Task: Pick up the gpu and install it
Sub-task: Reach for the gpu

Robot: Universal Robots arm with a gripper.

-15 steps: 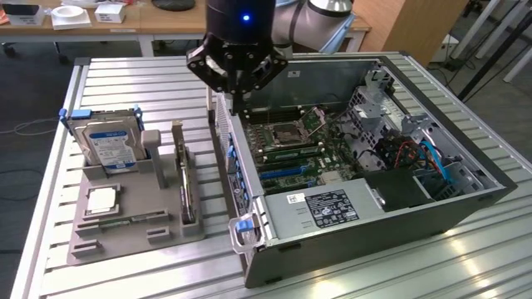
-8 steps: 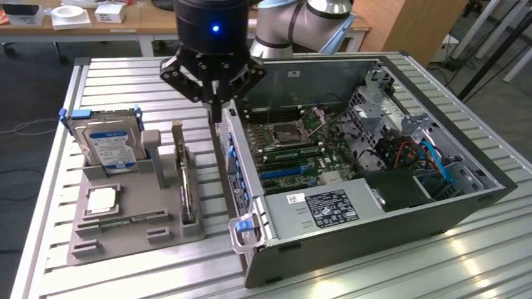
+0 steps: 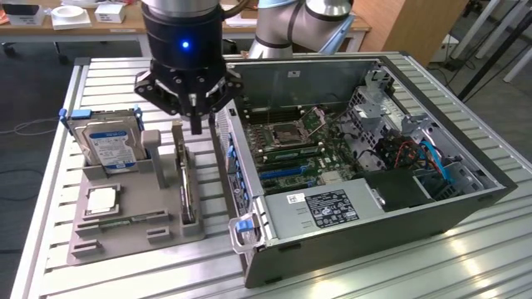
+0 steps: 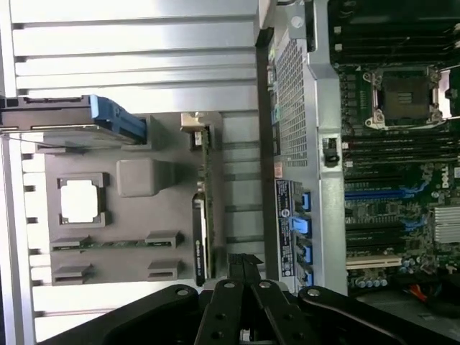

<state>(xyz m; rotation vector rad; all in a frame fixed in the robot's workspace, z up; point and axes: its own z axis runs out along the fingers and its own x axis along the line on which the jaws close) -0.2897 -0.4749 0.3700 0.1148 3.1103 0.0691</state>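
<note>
The gpu (image 3: 184, 180) is a thin dark card standing on its edge in a slot of the grey holder (image 3: 137, 196) on the table. From the wrist view I see it edge-on, gpu (image 4: 200, 215), beside the holder's grey block. My gripper (image 3: 196, 123) hangs above the far end of the card, between the holder and the open computer case (image 3: 365, 212). Its fingers are shut and hold nothing. In the wrist view the gripper (image 4: 244, 264) sits over the slatted table, just beside the card and apart from it.
A silver hard drive (image 3: 106, 142) stands upright in the holder's far corner, with a processor chip (image 3: 99, 200) and a green memory stick (image 3: 124, 221) nearer. The case lies open, showing the motherboard (image 4: 388, 144) with blue slots (image 3: 287, 169).
</note>
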